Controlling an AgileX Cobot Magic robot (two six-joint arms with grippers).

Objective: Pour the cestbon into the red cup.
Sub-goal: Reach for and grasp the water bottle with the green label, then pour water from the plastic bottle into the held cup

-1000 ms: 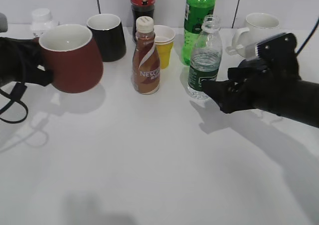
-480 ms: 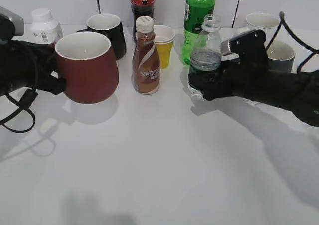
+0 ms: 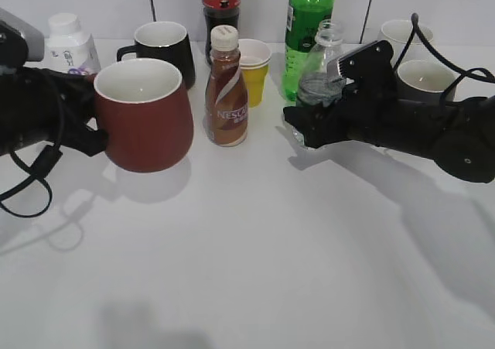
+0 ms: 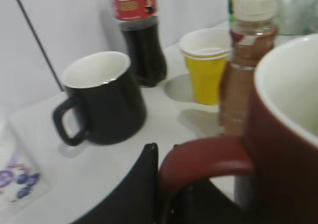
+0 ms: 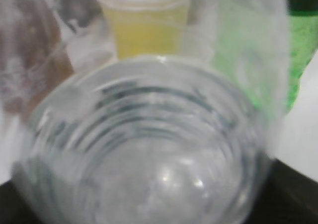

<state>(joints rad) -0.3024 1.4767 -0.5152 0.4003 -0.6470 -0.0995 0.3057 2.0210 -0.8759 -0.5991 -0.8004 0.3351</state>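
Observation:
The red cup (image 3: 147, 124) is a squat dark red mug, white inside, at the left. My left gripper (image 3: 91, 128) is shut on its loop handle (image 4: 208, 157), and a black finger (image 4: 144, 184) presses against the handle's outer side. The cup stays upright, left of the brown Nescafe bottle. The cestbon (image 3: 321, 74) stands upright and capless right of centre. My right gripper (image 3: 309, 124) reaches from the right around its lower body and hides the label. The clear ribbed bottle (image 5: 149, 144) fills the right wrist view, so I cannot see whether the jaws press on it.
The Nescafe bottle (image 3: 226, 94) stands between cup and cestbon. Behind are a black mug (image 3: 166, 51), a yellow paper cup (image 3: 254, 70), a cola bottle (image 3: 220, 1) and a green soda bottle (image 3: 308, 32). A white jar (image 3: 69, 43) is far left, and two pale mugs (image 3: 421, 78) far right.
My left gripper has carried the red cup rightward toward the Nescafe bottle. My right gripper has moved left from beside the cestbon to surround its lower body. The bottle has stayed in place.

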